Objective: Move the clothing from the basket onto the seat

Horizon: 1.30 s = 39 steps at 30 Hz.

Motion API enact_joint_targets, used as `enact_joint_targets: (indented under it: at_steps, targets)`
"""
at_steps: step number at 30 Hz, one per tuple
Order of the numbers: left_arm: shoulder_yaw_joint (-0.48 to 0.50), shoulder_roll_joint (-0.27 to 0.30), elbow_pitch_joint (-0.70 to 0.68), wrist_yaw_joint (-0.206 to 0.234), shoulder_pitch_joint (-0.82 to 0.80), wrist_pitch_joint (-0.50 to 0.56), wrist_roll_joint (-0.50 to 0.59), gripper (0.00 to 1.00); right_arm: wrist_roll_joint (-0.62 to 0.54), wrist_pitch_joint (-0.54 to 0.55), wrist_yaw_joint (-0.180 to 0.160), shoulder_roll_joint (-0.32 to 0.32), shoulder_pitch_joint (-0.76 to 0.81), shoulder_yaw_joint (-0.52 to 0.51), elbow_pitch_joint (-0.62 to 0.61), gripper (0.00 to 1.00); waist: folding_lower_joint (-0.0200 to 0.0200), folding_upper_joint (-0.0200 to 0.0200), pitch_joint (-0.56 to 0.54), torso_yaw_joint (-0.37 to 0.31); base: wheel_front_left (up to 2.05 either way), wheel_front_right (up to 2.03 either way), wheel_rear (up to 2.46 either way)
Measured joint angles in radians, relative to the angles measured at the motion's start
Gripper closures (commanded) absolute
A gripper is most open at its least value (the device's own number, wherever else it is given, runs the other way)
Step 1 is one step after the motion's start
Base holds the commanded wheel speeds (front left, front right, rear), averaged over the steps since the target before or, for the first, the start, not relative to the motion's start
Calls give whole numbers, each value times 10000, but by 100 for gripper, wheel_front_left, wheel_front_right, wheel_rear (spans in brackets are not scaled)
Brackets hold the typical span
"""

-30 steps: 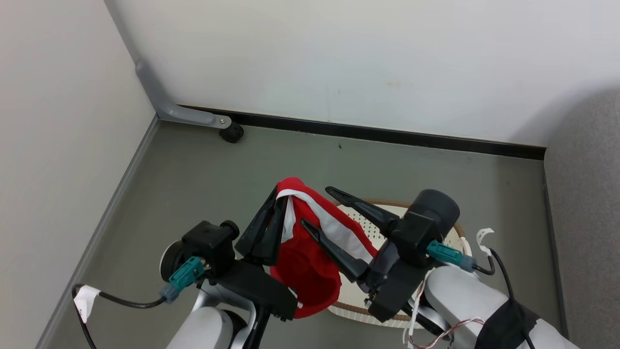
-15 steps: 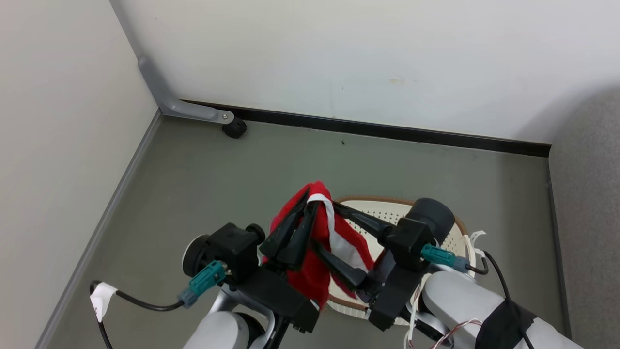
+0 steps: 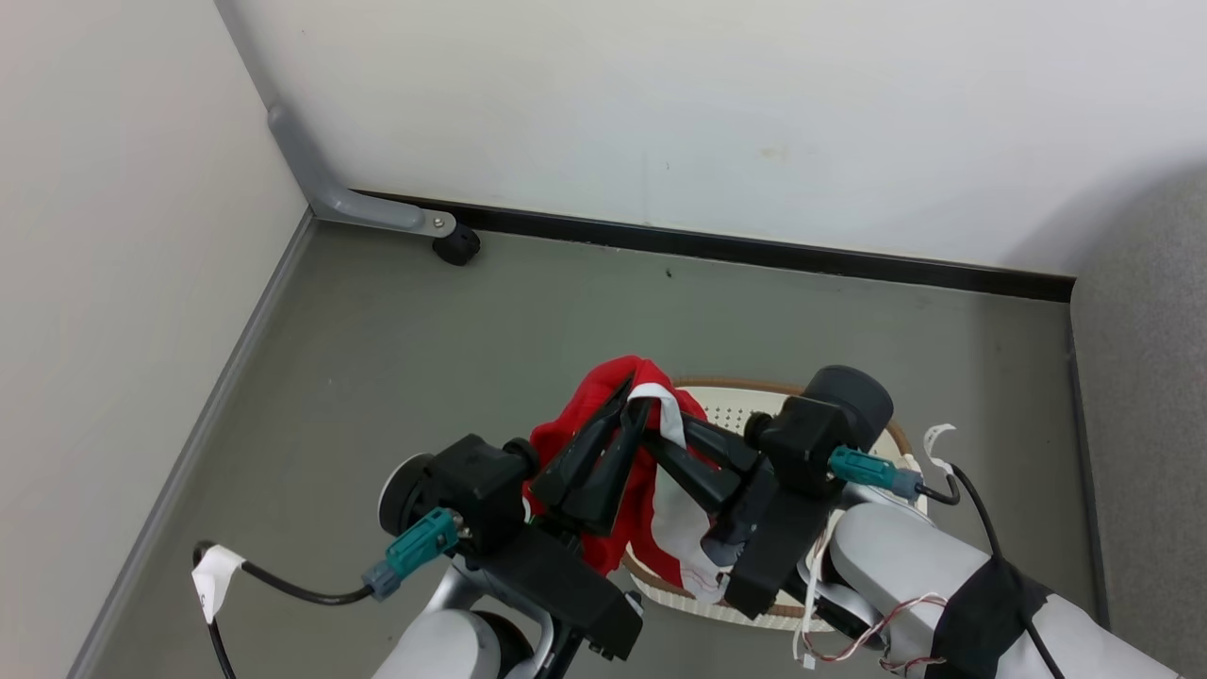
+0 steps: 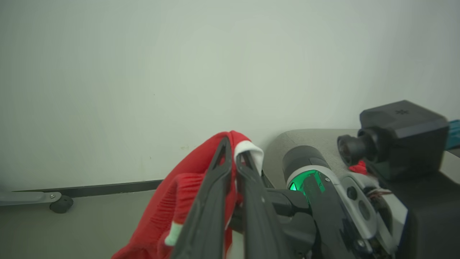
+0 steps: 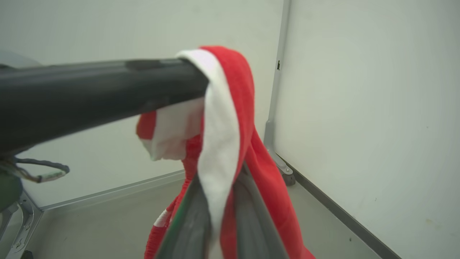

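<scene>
A soft red garment (image 3: 558, 436) with a white band hangs above the oval perforated basket (image 3: 731, 415), pinched by the left gripper (image 3: 625, 394) and the right gripper (image 3: 653, 422), their tapered dark fingers closed on it.

Lab test bay is indicated: plain white partition panels (image 3: 660, 113), castered metal brace (image 3: 368, 209), grey floor (image 3: 424, 358), grey sofa cushion (image 3: 1141, 377).

Left end effector (image 3: 627, 394) and right end effector (image 3: 660, 429) tip to tip, both clamping clothing (image 3: 569, 432)
</scene>
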Motion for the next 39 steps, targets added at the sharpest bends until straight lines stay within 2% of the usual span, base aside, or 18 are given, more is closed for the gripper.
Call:
enact_joint_targets:
  at_steps: [7,11,12,13,14,20,39]
  targets:
    - [111,2,-29,13,0,10,-6,100,307,0,0,-21,-29,-171,52,100,0,0,39,-37,0,0,0]
    - [188,33,-33,75,1,10,-4,59,510,0,2,-109,-26,-439,48,100,0,0,56,-92,0,0,0]
    - [190,42,-31,100,4,10,-4,38,516,0,4,-136,-26,-466,42,100,-1,-1,59,-110,0,0,0]
    - [205,63,-31,102,12,10,-4,8,518,0,12,-148,-26,-476,44,100,-1,0,59,-132,0,0,0]
    - [244,102,-40,136,35,10,-4,0,518,0,12,-148,-26,-476,42,100,0,0,59,-165,0,0,0]
    - [280,293,-113,201,238,4,61,0,546,2,12,-468,-19,-865,50,100,-1,0,97,-489,0,0,0]
    - [161,644,-84,171,472,-234,180,0,587,2,12,-834,172,-2044,-479,100,-1,0,169,-1750,0,0,0]
